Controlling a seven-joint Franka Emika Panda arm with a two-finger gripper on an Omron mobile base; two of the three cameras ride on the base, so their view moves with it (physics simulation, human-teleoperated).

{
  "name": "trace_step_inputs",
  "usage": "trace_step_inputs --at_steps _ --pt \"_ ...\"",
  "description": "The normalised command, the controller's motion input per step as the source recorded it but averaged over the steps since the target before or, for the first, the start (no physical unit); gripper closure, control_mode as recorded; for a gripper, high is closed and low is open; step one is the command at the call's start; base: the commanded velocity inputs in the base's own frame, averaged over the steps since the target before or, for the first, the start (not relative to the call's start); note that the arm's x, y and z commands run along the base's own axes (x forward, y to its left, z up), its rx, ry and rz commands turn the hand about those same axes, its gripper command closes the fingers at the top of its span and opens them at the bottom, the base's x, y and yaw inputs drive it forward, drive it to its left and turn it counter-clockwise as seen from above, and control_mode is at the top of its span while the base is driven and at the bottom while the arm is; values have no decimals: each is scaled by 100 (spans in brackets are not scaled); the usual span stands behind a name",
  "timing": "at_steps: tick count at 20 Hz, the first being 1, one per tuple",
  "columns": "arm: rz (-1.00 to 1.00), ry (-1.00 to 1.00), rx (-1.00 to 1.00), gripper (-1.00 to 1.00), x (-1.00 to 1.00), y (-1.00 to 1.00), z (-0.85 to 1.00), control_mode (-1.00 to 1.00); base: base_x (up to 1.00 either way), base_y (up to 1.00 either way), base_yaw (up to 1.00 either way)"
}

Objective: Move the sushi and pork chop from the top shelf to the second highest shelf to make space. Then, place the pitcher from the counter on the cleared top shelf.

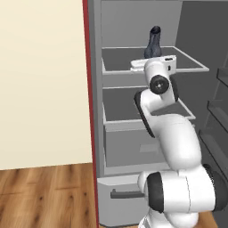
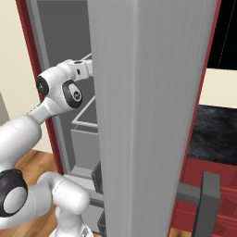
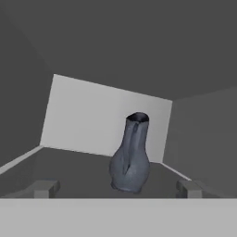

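Observation:
The dark blue-grey pitcher [image 1: 153, 42] stands upright on the top shelf [image 1: 120, 57] of the open fridge, toward the back. In the hand view the pitcher [image 3: 130, 159] stands a little beyond my gripper [image 3: 116, 189], which is open, with its fingertips [image 3: 44, 188] spread wide to either side and nothing between them. My white hand [image 1: 160, 66] hovers at the front rim of the top shelf. The second highest shelf [image 1: 118, 109] lies below, partly behind my arm. The sushi and pork chop are hidden. The black counter [image 2: 215, 134] shows in the right base view.
The fridge's open grey door [image 2: 148, 115] stands close in front of the right base camera. Door racks [image 1: 220, 89] line the right side. A grey drawer front [image 1: 127, 147] sits under the shelves. A cream wall [image 1: 42, 80] and wood floor lie left.

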Motion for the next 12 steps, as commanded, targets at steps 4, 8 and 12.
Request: trace_step_inputs --at_steps 4,8,12 --pt "-7 1 11 -100 -100 0 0 -100 0 0 0" --pt "-7 0 13 -100 -100 0 0 -100 0 0 0" --pt "-4 5 12 -100 -100 0 0 -100 0 0 0"
